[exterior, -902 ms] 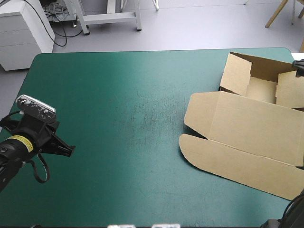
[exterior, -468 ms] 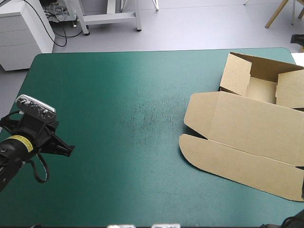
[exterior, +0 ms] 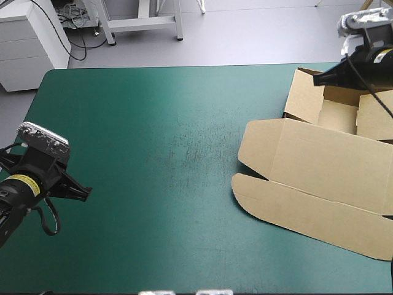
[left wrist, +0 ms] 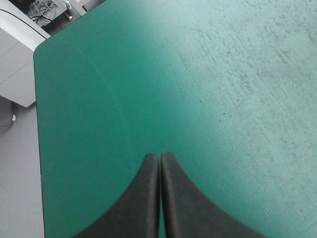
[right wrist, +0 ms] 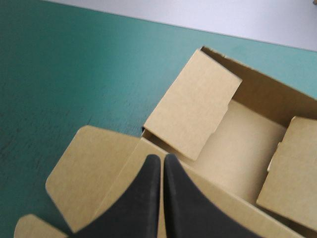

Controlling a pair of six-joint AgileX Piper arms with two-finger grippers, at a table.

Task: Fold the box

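Note:
The brown box (exterior: pixel 319 166) lies at the table's right side. Its walls are raised into an open tray (exterior: pixel 338 114) at the far end, and its lid lies flat toward the near edge. My right gripper (exterior: pixel 318 78) hovers shut and holds nothing, over the tray's far left wall. In the right wrist view, the right gripper (right wrist: pixel 161 158) points at the joint between lid (right wrist: pixel 94 173) and tray, with an upright side flap (right wrist: pixel 193 109) just ahead. My left gripper (exterior: pixel 88 192) is shut and holds nothing, high over the cover near the table's left edge, far from the box. The left gripper (left wrist: pixel 159 156) sees mostly cover.
Bare teal-green cover (exterior: pixel 166 153) spans the stretch between my left gripper and the box. The table's left edge and its far left corner (left wrist: pixel 37 54) run close beside the left gripper. The table's far edge (exterior: pixel 184 66) passes just behind the box.
My right gripper has swung into view from beyond the table's right edge to a spot above the tray's far wall. The left gripper has drifted slightly left. The box has not moved.

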